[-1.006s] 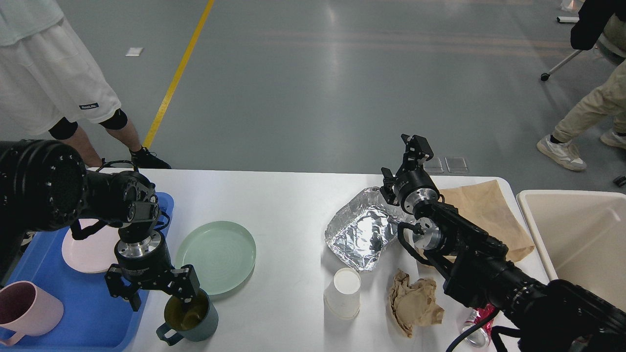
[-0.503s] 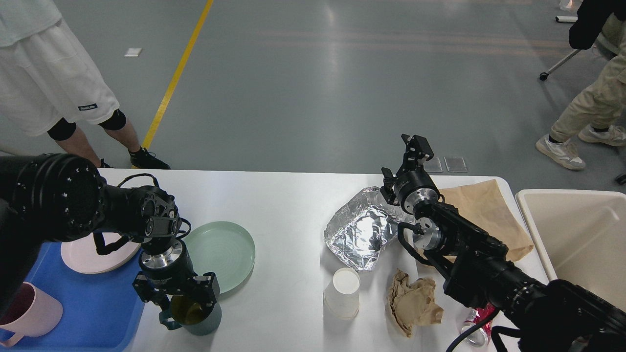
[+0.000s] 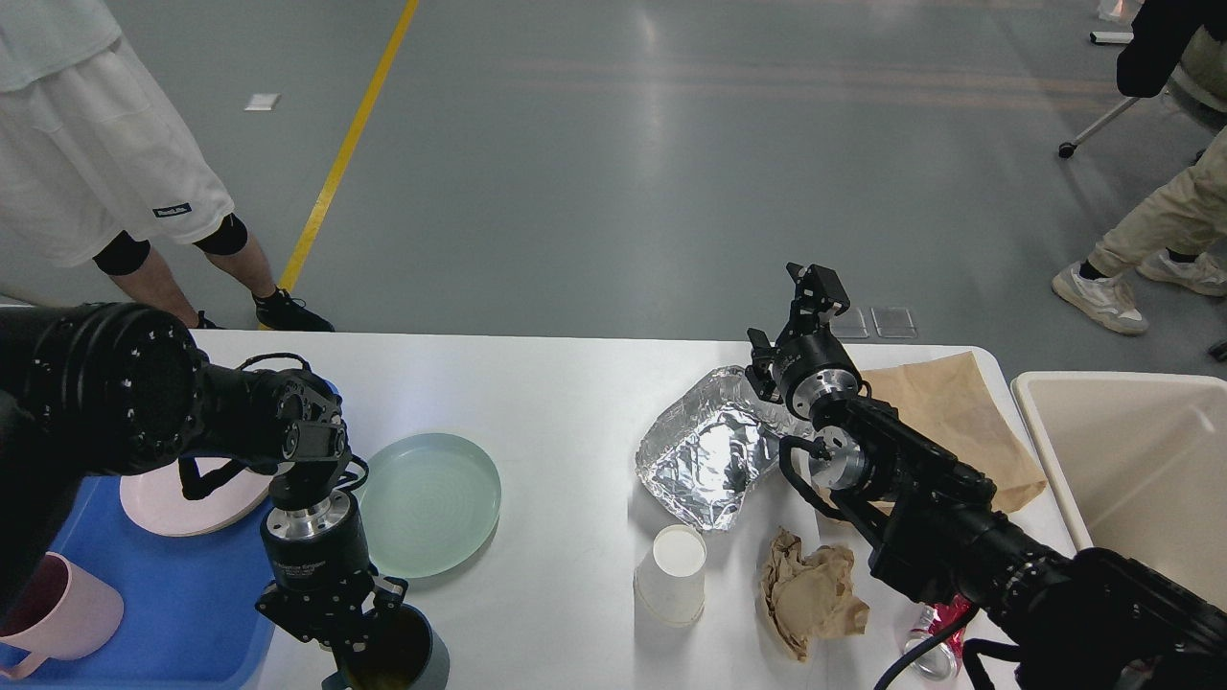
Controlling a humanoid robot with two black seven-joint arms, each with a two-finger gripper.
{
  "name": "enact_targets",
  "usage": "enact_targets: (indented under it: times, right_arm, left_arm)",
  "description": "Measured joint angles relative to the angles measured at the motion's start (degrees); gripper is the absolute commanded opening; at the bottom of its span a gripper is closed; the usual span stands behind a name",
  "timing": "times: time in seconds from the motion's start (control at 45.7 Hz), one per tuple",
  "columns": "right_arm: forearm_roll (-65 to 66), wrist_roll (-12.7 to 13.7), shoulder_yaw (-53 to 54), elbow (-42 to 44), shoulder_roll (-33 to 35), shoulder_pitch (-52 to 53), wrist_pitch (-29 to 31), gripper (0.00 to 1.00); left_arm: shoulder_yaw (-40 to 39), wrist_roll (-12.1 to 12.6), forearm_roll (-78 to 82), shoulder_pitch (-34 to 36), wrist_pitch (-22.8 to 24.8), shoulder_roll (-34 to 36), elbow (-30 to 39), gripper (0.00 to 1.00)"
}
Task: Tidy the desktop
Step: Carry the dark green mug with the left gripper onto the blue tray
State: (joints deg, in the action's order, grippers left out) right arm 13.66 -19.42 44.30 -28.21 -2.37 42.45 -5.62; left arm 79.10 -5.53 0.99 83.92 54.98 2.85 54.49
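The white desktop holds dishes on the left and rubbish on the right. My left gripper points down at the front left edge, its fingers closed on the rim of a dark green mug with a brownish inside. A pale green plate lies just behind it. My right gripper is raised over the far edge, above a crumpled foil tray, holding nothing; its fingers are spread apart.
A blue tray at the left holds a pink plate and a pink mug. A paper cup, crumpled brown paper, a brown paper bag and a red can lie at the right. A beige bin stands beside the table.
My left gripper swung right from beside the tray, then came down toward the front edge onto the mug's rim. The mug shifted toward the front edge with it. The right arm has not moved.
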Motion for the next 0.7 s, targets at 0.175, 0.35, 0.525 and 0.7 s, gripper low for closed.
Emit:
enact_targets:
  times: [0.175,0.35,0.525,0.7]
  right_arm:
    - [0.00,0.00,0.00,0.00,0.00,0.00,0.00,1.00]
    - [0.02,0.00,0.00,0.00,0.00,0.00,0.00,1.00]
    - [0.02,0.00,0.00,0.00,0.00,0.00,0.02,1.00]
    - [0.02,0.00,0.00,0.00,0.00,0.00,0.02,1.00]
  left_arm:
    - [0.25,0.03,0.01,0.41,0.03,0.03,0.14,0.00]
    - [0.37,0.03,0.01,2.33,0.03,1.08,0.17,0.00]
    - [0.59,-0.21,-0.01,6.85,0.03,5.29,0.24,0.00]
    - [0.82,-0.32,0.40,11.89,0.03,13.54,0.09,0.00]
